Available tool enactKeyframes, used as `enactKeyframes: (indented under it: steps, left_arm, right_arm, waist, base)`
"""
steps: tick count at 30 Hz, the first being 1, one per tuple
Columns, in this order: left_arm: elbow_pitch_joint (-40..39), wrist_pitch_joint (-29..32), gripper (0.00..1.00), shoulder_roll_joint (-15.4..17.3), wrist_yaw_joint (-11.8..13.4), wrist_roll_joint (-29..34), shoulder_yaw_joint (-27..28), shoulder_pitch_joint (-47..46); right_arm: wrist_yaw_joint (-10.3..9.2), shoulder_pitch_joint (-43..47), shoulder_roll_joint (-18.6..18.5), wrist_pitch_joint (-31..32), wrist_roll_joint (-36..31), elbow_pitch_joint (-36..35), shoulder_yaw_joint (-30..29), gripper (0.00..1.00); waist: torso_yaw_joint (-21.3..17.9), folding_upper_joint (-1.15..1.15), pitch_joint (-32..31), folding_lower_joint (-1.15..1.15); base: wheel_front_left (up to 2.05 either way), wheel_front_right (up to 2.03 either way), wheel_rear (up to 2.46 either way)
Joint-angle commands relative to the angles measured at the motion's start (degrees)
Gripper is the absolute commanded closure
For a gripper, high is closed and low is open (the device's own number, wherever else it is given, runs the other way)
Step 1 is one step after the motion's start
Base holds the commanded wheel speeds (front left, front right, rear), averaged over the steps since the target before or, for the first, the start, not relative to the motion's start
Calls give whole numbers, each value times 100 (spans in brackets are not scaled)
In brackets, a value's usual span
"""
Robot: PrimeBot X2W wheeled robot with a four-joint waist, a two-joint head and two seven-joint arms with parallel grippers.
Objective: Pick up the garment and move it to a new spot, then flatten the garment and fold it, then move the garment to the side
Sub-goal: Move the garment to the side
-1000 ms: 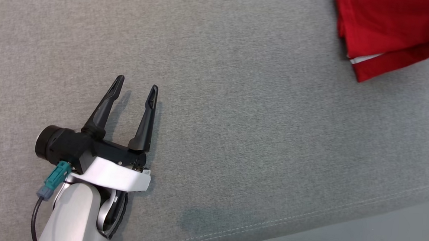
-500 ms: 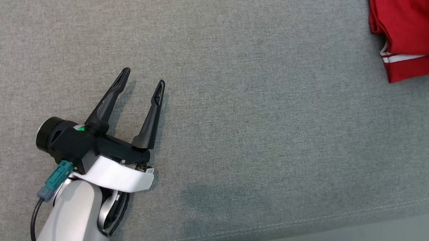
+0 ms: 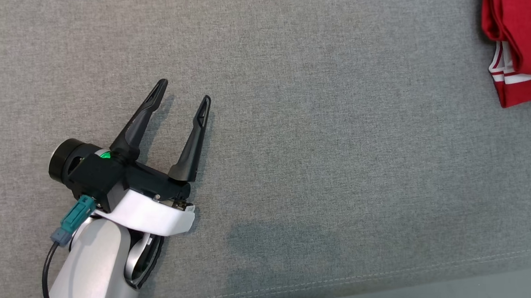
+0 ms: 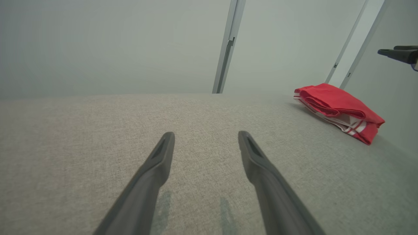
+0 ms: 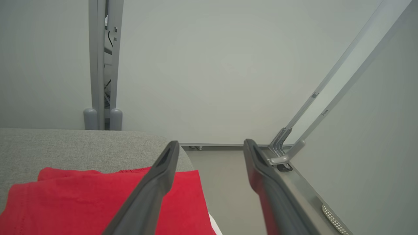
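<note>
Red folded garment (image 3: 530, 36) with white stripe trim lies at the far right corner of the grey fabric-covered tabletop (image 3: 321, 138), cropped by the head view's top-right edge.

Left end effector (image 3: 183, 92) sits low over the tabletop at lower left, fingers spread apart, nothing between them. It is well apart from the garment, which lies up and to its right across bare fabric. In the left wrist view the garment (image 4: 339, 104) is a flattish stack, long axis running diagonally from far-left to near-right.

Right end effector (image 5: 211, 143) hangs above the garment (image 5: 98, 202). Its fingers are apart and hold nothing. The red cloth lies below and to the left of them, and whether a finger touches the cloth I can't tell. Its dark fingers also poke in at the left wrist view's right edge (image 4: 396, 54), above the stack.

Judgement: the right arm is much the nearer, so any further nudge or regrasp falls to it. The left would have to cross the whole tabletop. The garment looks folded and set aside, so the task is likely near its end.
</note>
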Motion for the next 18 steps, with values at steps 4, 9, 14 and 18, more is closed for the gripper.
enactKeyframes:
  steps: [4,9,14,18]
  left_arm:
    - [-114,-27,0,17,-29,-21,174,-141]
    - [-29,-27,0,-32,29,-63,228,-88]
    - [44,-27,0,-81,103,-126,275,28]
    - [139,-27,0,-113,164,-223,330,149]
  right_arm:
    - [-1,234,349,-69,-627,-569,-597,0]
    - [-1,526,1099,-69,-556,-865,-713,0]
    - [-1,931,1476,-69,-64,-1135,-86,0]
    - [-1,1344,1547,-69,367,-1396,555,0]
  waist:
    - [19,0,-159,0]
    - [88,0,-437,0]
    - [192,0,-774,0]
    - [286,0,-1069,0]
  base:
    - [0,0,0]
    - [0,0,0]
    - [0,0,0]
    - [0,0,0]
